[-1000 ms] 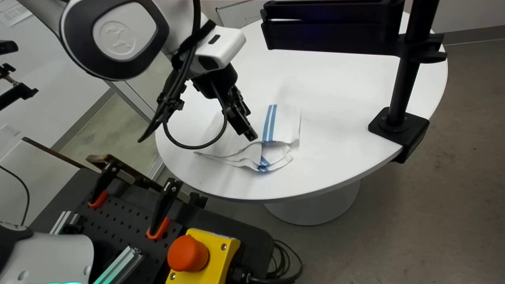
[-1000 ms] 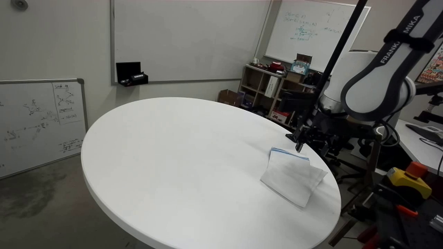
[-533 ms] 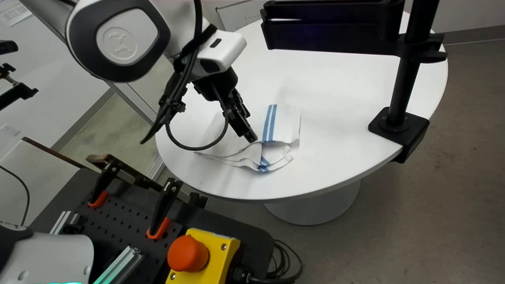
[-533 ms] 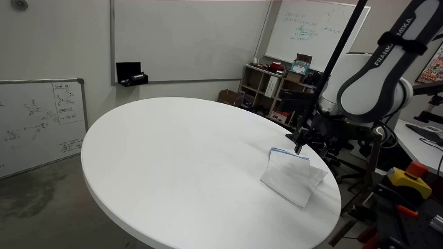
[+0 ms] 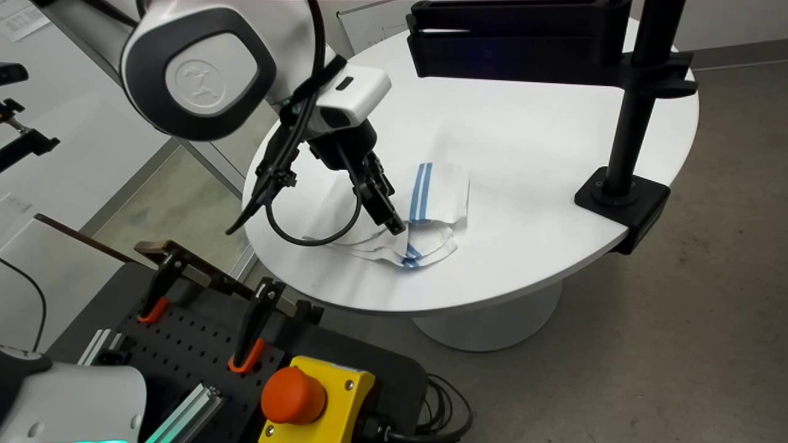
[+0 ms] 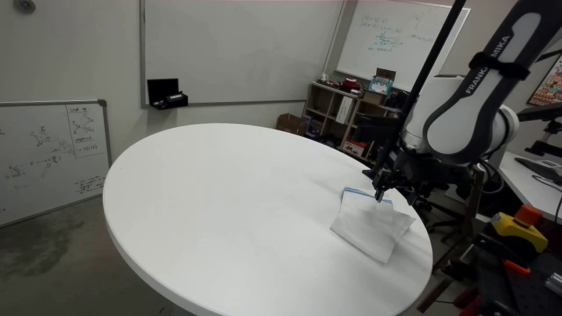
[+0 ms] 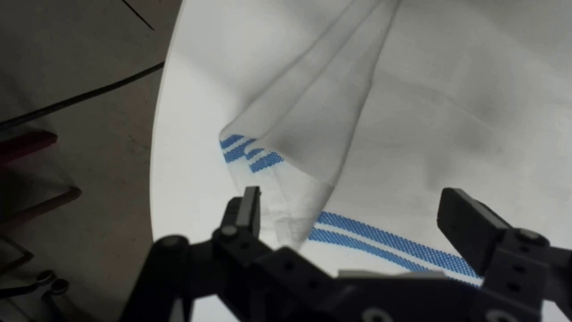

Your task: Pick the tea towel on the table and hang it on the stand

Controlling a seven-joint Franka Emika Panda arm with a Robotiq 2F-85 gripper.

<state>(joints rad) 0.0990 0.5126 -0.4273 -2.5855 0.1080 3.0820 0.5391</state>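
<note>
With our end effector wide, we should pinch the towel across its fold, running toward wrist-view one o'clock.

In the wrist view the tea towel runs past the top edge, and its lower blue stripes are partly hidden behind the end effector, itself cropped below. Whether the two touch cannot be told. In an exterior view the upper edge cuts off the black stand. In an exterior view the lower edge crops the desk, and a whiteboard bears writing mostly too small to read.
</note>
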